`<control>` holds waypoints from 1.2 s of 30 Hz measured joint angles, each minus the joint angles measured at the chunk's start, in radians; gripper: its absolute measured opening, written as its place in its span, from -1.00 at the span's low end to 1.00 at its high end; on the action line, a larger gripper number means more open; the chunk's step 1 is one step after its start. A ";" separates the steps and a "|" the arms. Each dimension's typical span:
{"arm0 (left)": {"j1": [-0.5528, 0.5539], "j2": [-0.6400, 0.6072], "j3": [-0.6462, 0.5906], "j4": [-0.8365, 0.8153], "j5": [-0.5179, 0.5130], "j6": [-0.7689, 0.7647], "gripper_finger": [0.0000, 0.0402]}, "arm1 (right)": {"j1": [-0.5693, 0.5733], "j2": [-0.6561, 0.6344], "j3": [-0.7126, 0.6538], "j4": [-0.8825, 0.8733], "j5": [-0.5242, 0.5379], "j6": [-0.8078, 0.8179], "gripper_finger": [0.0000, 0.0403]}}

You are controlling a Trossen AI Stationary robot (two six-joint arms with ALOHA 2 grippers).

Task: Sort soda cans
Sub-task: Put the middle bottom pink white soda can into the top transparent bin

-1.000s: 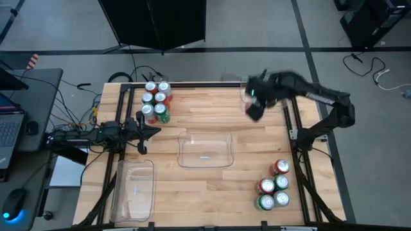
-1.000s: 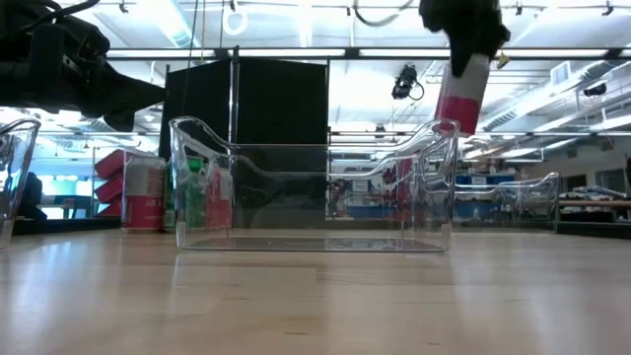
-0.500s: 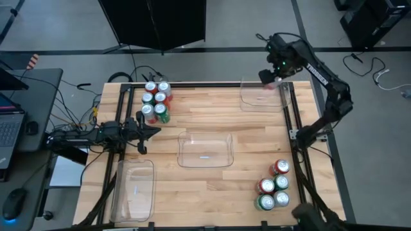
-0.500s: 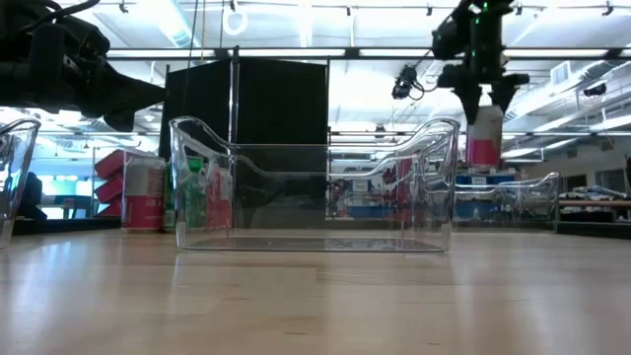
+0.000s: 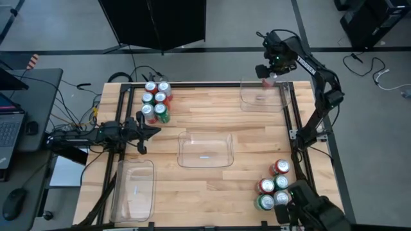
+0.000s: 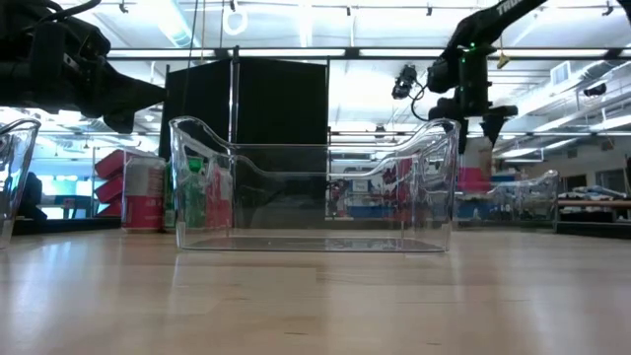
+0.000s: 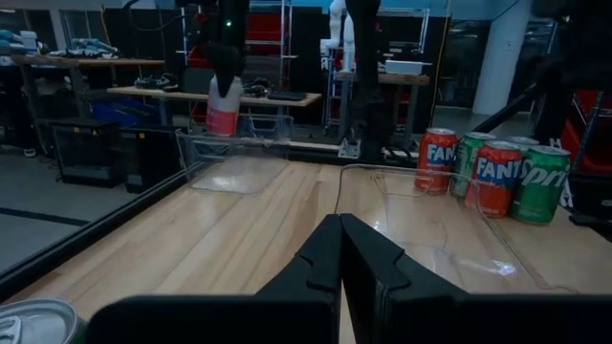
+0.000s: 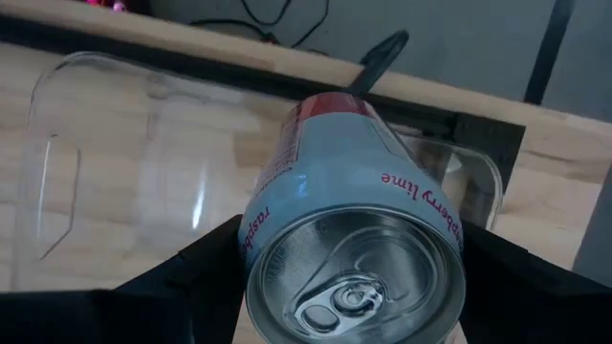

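Note:
My right gripper [image 5: 270,74] hangs over the clear bin [image 5: 262,95] at the table's far right corner, shut on a silver-white and red soda can [image 8: 356,172]. The left wrist view shows that can [image 7: 223,105] upright just above the bin [image 7: 234,162]. Several red, green and silver cans [image 5: 156,101] stand on their bases at the far left. Several more cans [image 5: 273,186] stand at the near right. My left gripper [image 5: 154,131] is shut with nothing in it, level at the table's left edge. My right gripper pinches the can between its two fingers [image 8: 206,272], which sit on opposite sides of the body just below the top rim [image 8: 263,239]. The fingers come from above, pointing down. The can hangs upright, lifted clear, above the far right bin.
A clear bin [image 5: 205,149] stands at the table's middle. Another clear bin [image 5: 133,189] stands at the near left. Black rails [image 5: 292,122] run along the table's sides. Bare wood lies between the bins.
My right gripper has carried the can from inside the table toward the far right corner. It has come down over the far right bin and its wrist has rolled. The can has stayed upright in the hold.

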 joint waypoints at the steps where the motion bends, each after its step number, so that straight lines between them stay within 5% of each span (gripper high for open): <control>1: 0.000 0.000 0.000 0.000 0.000 0.000 -0.95 | -0.007 0.009 0.001 0.010 0.000 0.006 0.42; 11: 0.000 0.000 0.000 -0.003 0.001 -0.001 -0.95 | -0.075 0.050 -0.007 0.008 -0.015 0.067 0.42; 22: 0.000 0.000 0.000 -0.004 0.002 -0.001 -0.95 | -0.027 0.050 -0.008 -0.061 -0.050 0.077 0.42; 32: 0.000 0.000 0.000 -0.004 0.002 -0.001 -0.95 | 0.029 0.050 -0.008 -0.026 -0.199 0.058 0.42; 36: 0.000 0.000 0.000 -0.005 0.002 -0.014 -0.95 | 0.019 0.050 -0.008 -0.059 -0.145 0.074 0.42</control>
